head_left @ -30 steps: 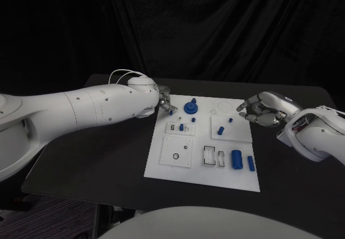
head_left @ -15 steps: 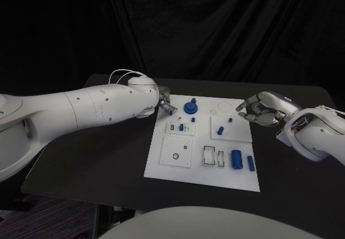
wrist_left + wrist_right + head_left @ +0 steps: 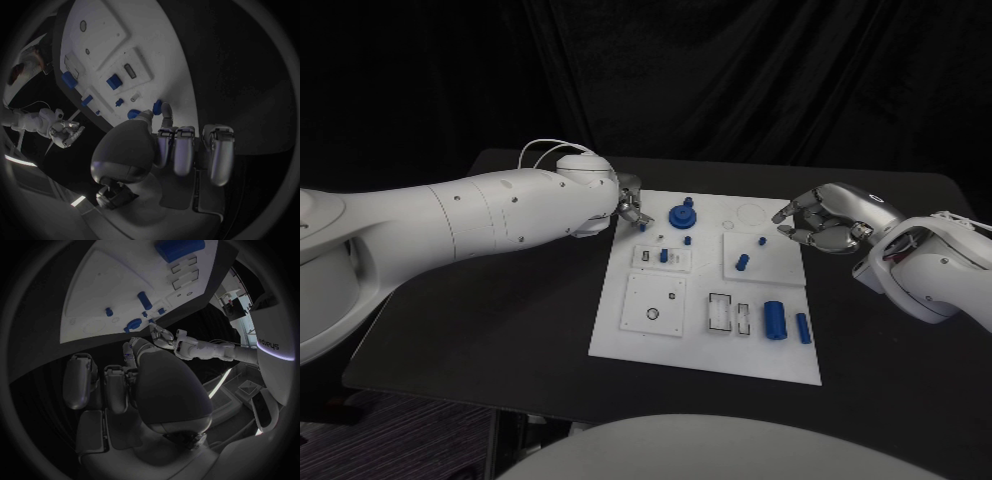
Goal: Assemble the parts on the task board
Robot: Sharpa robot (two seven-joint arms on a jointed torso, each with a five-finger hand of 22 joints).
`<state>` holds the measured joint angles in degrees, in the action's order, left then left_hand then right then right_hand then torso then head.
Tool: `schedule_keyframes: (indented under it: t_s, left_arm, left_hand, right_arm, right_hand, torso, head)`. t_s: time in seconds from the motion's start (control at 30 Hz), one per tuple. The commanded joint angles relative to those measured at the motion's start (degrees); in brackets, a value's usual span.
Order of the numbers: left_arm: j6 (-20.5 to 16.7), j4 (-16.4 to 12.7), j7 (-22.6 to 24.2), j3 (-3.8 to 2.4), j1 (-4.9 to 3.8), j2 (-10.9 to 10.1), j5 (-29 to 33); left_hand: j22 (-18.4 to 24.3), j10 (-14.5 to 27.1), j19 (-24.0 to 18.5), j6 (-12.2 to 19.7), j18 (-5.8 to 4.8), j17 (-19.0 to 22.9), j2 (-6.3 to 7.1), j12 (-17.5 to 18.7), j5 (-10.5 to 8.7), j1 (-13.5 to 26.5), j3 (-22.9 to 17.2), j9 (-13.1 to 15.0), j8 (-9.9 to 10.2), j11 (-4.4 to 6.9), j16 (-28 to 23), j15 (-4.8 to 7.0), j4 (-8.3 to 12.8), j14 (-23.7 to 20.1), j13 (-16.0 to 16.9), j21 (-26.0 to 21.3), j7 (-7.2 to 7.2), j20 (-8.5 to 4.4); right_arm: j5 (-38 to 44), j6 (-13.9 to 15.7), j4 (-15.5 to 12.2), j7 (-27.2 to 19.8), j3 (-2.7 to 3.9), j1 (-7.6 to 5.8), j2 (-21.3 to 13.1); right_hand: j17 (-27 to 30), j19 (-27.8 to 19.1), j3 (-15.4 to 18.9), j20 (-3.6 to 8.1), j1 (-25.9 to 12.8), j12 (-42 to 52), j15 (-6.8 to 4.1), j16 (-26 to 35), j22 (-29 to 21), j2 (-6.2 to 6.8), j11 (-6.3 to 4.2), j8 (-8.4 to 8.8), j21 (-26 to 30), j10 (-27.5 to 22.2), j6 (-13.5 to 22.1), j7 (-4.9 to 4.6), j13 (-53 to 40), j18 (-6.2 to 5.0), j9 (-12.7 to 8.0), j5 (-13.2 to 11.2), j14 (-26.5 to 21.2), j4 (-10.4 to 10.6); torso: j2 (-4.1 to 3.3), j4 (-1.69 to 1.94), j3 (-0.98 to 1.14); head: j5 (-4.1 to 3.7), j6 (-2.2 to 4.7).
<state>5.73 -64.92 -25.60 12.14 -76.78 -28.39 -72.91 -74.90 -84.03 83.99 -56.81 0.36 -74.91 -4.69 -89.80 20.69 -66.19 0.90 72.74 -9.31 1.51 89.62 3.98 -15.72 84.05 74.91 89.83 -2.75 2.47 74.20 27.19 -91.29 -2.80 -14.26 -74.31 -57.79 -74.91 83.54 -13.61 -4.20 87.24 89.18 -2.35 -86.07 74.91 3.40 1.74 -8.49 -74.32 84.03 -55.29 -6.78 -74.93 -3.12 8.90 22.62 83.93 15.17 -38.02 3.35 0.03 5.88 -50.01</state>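
Observation:
The white task board [image 3: 764, 287] lies mid-table. My left hand [image 3: 629, 205] hovers over its far left corner and pinches a small blue peg [image 3: 642, 227] just above the plate; the left wrist view shows the peg [image 3: 157, 106] between thumb and a fingertip [image 3: 167, 116]. A blue round knob [image 3: 682, 215] stands beside it. My right hand [image 3: 826, 222] hangs over the board's far right edge with its fingers curled in, nothing plainly held. Other blue parts include a block [image 3: 743, 263] and two cylinders [image 3: 776, 320] near the front.
Black table [image 3: 502, 300] surrounds the board, with open room on the left and at the front right. My left forearm [image 3: 473, 215] crosses the table's left half. The board [image 3: 119, 295] and my left hand [image 3: 164, 335] also appear in the right wrist view.

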Motion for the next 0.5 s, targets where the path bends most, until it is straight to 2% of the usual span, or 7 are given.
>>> schedule_keyframes:
  t_s: [0.03, 0.5]
  left_arm:
    - [1.0, 0.0, 0.8, -0.04, 0.13, 0.1, -0.2]
    - [0.5, 0.1, 1.9, -0.04, 0.25, 0.2, -0.2]
  left_hand:
    - [-15.1, -6.0, 6.0, 0.2, -0.36, -15.1, 0.04, -0.2, 0.34, -0.7, -0.5, -0.1, 0.4, -0.37, 0.4, -0.44, 0.1, 6.0, 15.1, 0.2, 0.06, 0.25]
    - [-15.1, -6.0, 6.0, 0.6, -0.36, -15.1, 0.55, -0.2, 2.78, -2.0, -2.0, -0.6, 1.3, -0.44, 0.4, -0.5, 0.3, 6.0, 15.1, 0.2, -0.06, 0.44]
  right_arm:
    - [0.1, 0.0, 0.1, 0.3, 0.04, 0.12, 0.0]
    - [0.1, -0.1, 0.2, 0.3, 0.04, 0.12, 0.2]
  right_hand:
    - [-10.8, -0.4, -0.4, -0.01, 0.4, -0.3, 0.36, 0.2, 9.2, 0.04, 0.34, 0.19, 0.3, 4.5, -0.4, -0.09, -13.4, -0.66, -0.1, 0.4, 4.9, -0.1]
    - [-10.7, -0.4, -0.5, 0.0, 0.3, -0.4, 0.38, 0.3, 9.2, 0.08, 0.36, 0.26, 0.4, 4.4, -0.3, -0.12, -13.4, -0.66, -0.1, 0.5, 4.9, -0.1]
  torso:
    - [0.0, -0.03, 0.01]
    - [0.01, 0.01, 0.02]
  head:
    - [0.08, 0.01]
    - [0.01, 0.01]
